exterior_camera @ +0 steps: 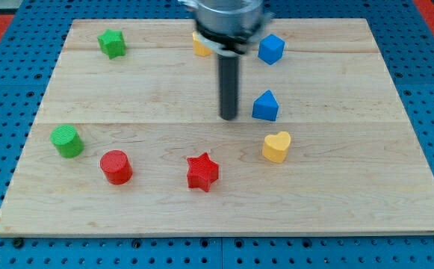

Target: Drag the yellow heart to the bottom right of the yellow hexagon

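The yellow heart (276,146) lies right of the board's middle, below a blue block with a pointed top (265,106). The yellow hexagon (200,46) is at the view's top, partly hidden behind the arm's body. My tip (228,118) rests on the board left of the pointed blue block and up-left of the yellow heart, apart from both.
A blue hexagon-like block (271,48) is at the top right of the arm. A green star (113,42) is top left. A green cylinder (67,141), a red cylinder (116,167) and a red star (202,172) lie along the lower part of the wooden board (351,187).
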`<move>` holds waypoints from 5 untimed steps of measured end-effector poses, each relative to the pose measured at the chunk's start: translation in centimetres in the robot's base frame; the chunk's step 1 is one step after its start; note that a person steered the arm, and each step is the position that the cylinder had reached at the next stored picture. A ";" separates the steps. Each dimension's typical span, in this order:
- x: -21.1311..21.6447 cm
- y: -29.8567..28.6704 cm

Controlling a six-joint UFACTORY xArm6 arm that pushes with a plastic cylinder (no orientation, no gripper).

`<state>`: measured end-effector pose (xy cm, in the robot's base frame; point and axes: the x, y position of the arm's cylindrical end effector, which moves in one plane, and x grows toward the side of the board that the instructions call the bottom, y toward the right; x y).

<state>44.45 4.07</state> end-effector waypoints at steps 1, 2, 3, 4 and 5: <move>0.4 9.7; 3.2 15.2; 8.8 7.8; 6.0 1.0; 4.9 -0.9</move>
<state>49.34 3.15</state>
